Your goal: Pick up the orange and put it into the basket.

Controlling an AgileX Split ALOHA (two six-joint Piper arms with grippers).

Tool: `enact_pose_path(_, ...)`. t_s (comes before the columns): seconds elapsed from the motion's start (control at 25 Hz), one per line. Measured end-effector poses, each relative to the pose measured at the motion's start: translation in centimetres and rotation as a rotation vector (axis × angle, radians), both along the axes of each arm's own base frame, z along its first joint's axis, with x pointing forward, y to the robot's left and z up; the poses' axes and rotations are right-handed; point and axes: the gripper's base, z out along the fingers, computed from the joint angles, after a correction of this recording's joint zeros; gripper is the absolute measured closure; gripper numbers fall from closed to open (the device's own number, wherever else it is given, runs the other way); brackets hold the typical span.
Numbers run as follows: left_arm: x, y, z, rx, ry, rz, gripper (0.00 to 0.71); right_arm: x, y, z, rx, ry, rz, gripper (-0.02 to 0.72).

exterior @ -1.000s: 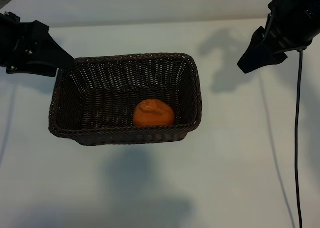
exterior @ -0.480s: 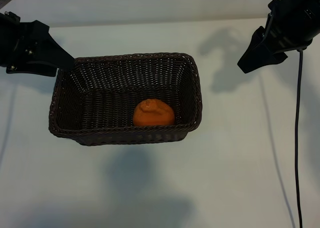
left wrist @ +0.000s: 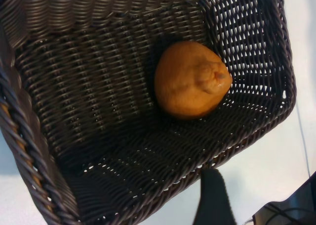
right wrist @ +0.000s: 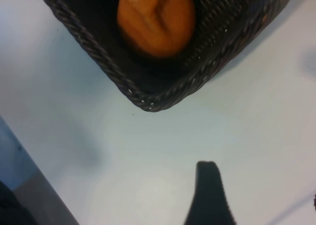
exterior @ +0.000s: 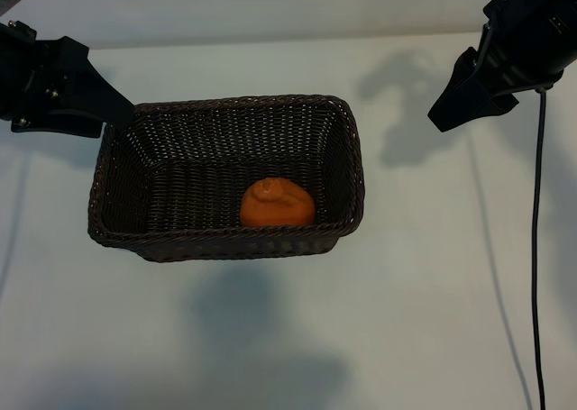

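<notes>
The orange (exterior: 277, 203) lies inside the dark brown wicker basket (exterior: 347, 149), on its floor near the front right corner, with its puckered knob up. It also shows in the left wrist view as the orange (left wrist: 191, 79) and in the right wrist view as the orange (right wrist: 155, 20). My left gripper (exterior: 124, 113) hovers at the basket's back left corner, open and holding nothing; both of its fingers (left wrist: 212, 198) show, one over the rim's corner. My right gripper (exterior: 444, 114) hangs off to the back right, well clear of the basket, open and empty, with one of its fingers (right wrist: 208, 195) above bare table.
The basket stands on a white table (exterior: 424, 284). A black cable (exterior: 534, 248) hangs down from the right arm along the right side. The table's far edge runs behind both arms.
</notes>
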Motion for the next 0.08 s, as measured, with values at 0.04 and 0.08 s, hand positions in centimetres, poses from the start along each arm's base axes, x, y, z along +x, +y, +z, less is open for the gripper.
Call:
enact_pose_path(0.04,0.0,0.0,0.0,0.0,0.0,0.0,0.186,0.0,0.0,0.0,0.0,0.0,-0.001,0.213)
enact_pose_path(0.08,0.0,0.0,0.0,0.0,0.0,0.0,0.186,0.0,0.0,0.0,0.0,0.0,-0.001,0.213)
